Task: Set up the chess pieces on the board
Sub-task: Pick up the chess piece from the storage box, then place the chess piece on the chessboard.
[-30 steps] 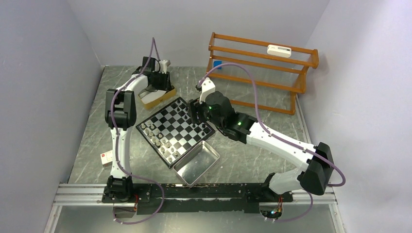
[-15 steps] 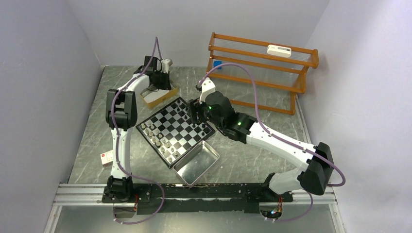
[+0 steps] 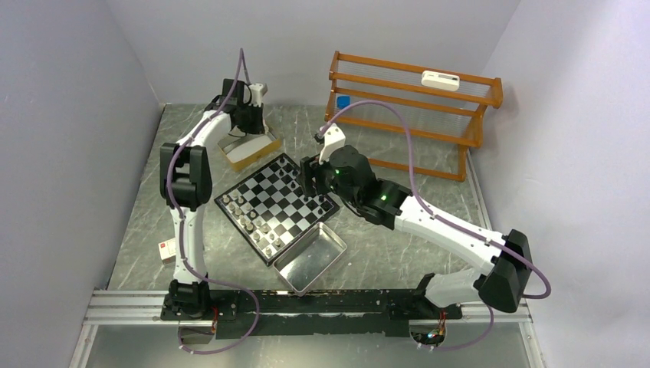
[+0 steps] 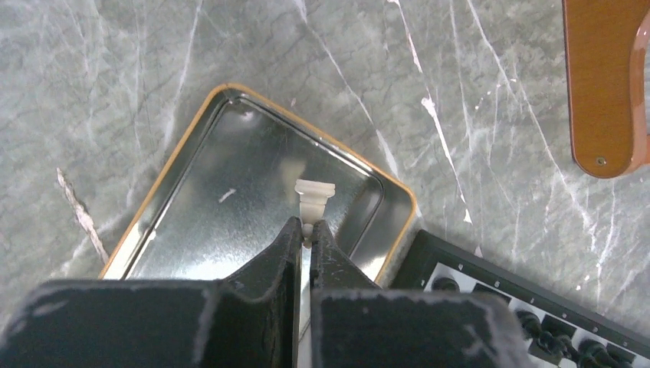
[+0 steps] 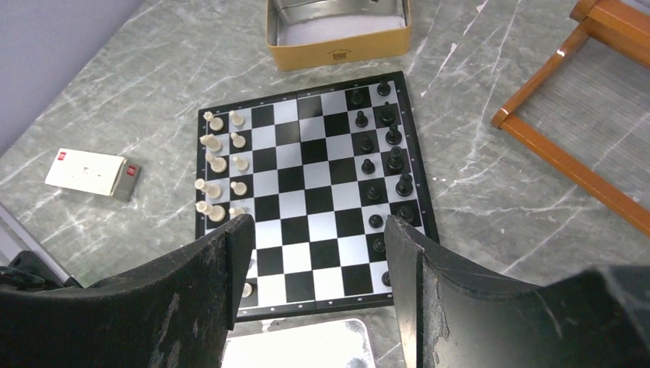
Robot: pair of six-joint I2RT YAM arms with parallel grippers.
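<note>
The board (image 3: 276,207) sits mid-table, turned diamond-wise. In top view the cream pieces (image 5: 218,165) line its 8 o'clock side and the black ones (image 5: 383,146) its 2 o'clock side. One extra cream piece (image 4: 314,201) is pinched tight in the L gripper (image 4: 308,226), above the gold box (image 4: 207,215) at the board's 11 o'clock. The R gripper (image 5: 318,226) hovers over the board w/ fingers spread apart. A metal tray (image 3: 310,257) is just beside the board at 5 o'clock.

bare middle of board (image 5: 306,195), chess pieces (image 5: 218,165) lining both flanks, gold box (image 5: 337,47) beyond, metal tray (image 3: 314,257) alongside
</note>
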